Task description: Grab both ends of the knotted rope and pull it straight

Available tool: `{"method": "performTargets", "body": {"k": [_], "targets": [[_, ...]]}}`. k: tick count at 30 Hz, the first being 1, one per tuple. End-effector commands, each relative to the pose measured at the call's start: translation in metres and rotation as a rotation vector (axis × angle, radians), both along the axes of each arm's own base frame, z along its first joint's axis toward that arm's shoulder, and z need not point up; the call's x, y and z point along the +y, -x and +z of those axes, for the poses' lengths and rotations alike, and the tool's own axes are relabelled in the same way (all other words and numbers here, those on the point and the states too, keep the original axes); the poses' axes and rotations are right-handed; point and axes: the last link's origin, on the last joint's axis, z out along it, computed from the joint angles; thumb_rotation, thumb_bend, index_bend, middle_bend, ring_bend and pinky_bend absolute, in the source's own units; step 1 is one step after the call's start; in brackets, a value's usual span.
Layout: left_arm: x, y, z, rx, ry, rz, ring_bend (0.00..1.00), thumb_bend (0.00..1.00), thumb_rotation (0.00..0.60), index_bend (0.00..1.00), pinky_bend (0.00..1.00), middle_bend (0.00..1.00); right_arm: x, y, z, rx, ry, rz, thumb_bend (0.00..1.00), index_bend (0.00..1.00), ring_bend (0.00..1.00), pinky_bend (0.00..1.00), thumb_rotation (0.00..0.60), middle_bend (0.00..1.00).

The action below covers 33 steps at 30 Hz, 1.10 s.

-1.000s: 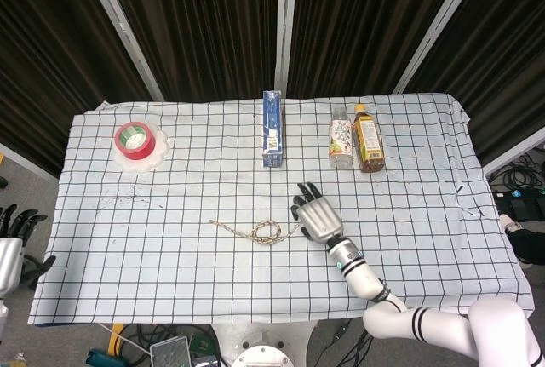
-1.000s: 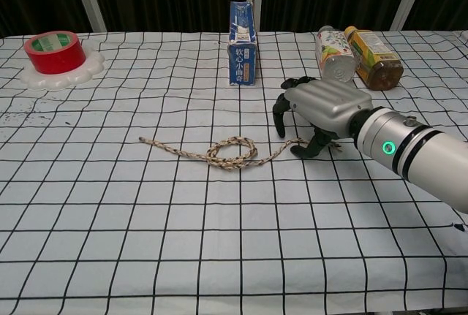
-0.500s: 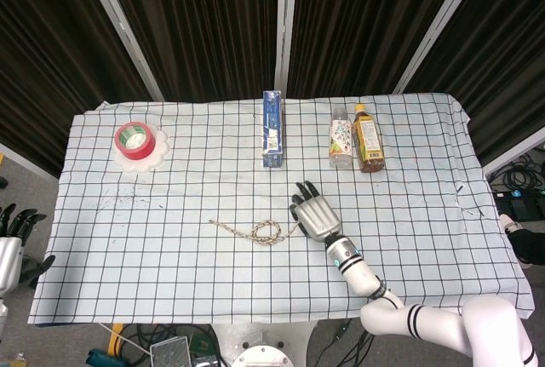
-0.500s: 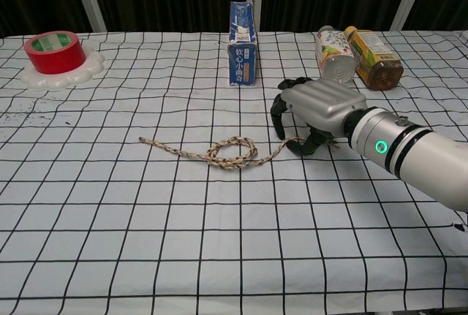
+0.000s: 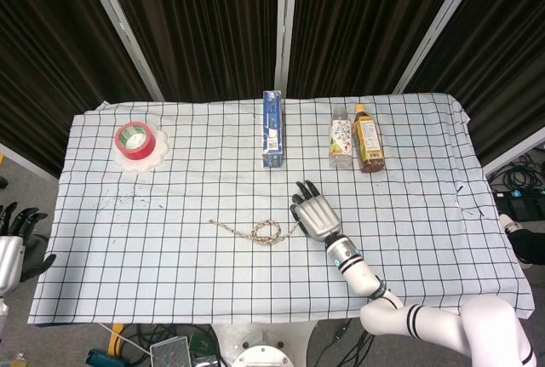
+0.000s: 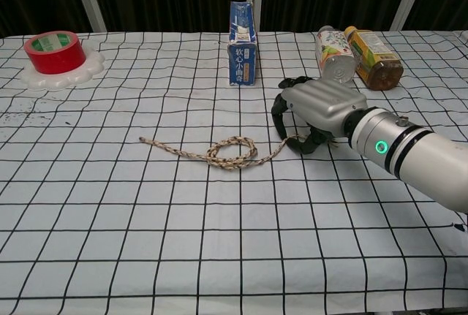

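The knotted rope (image 5: 260, 231) (image 6: 232, 152) lies flat on the checked cloth, with a loose loop at its middle. Its left end (image 6: 142, 139) lies free. Its right end runs under my right hand (image 5: 313, 214) (image 6: 314, 114), which arches over it just above the cloth. The dark fingertips (image 6: 278, 120) point down on the rope's left side and the thumb (image 6: 306, 145) sits on its right, with a gap between them. My left hand (image 5: 12, 243) hangs off the table's left edge, fingers apart, holding nothing, and shows only in the head view.
A blue carton (image 6: 242, 43) stands behind the rope. Two bottles (image 6: 334, 53) (image 6: 373, 58) lie at the back right, close behind my right hand. A red tape roll (image 6: 53, 50) sits on a white dish (image 6: 89, 66) at the back left.
My right hand has stayed at the rope's right end. The rope has not moved, and the left hand stays put.
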Motion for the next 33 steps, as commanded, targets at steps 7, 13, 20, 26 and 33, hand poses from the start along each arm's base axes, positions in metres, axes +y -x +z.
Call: {"method": "performTargets", "body": {"k": [7, 13, 20, 26, 33], "targets": [[0.046, -0.035, -0.008, -0.07, 0.156, -0.169, 0.06, 0.13, 0.6, 0.26, 0.0, 0.17, 0.004, -0.005, 0.012, -0.01, 0.022, 0.031, 0.4, 0.69, 0.05, 0.07, 0.6, 0.32], [0.104, -0.081, -0.034, -0.129, 0.32, -0.321, 0.06, 0.15, 0.6, 0.35, 0.0, 0.18, 0.008, -0.012, 0.022, -0.003, 0.023, 0.033, 0.41, 0.7, 0.05, 0.07, 0.6, 0.32], [0.16, -0.126, -0.087, -0.154, 0.509, -0.365, 0.06, 0.17, 0.6, 0.42, 0.0, 0.19, 0.009, -0.02, 0.027, 0.01, 0.027, 0.033, 0.42, 0.7, 0.05, 0.07, 0.6, 0.3], [0.183, -0.144, -0.13, -0.144, 0.584, -0.354, 0.06, 0.17, 0.6, 0.42, 0.0, 0.19, 0.006, -0.02, 0.03, 0.019, 0.04, 0.028, 0.43, 0.7, 0.05, 0.07, 0.6, 0.29], [0.179, -0.155, -0.164, -0.128, 0.633, -0.372, 0.06, 0.17, 0.6, 0.44, 0.0, 0.19, 0.004, -0.018, 0.027, 0.032, 0.042, 0.018, 0.43, 0.7, 0.05, 0.07, 0.6, 0.28]]}}
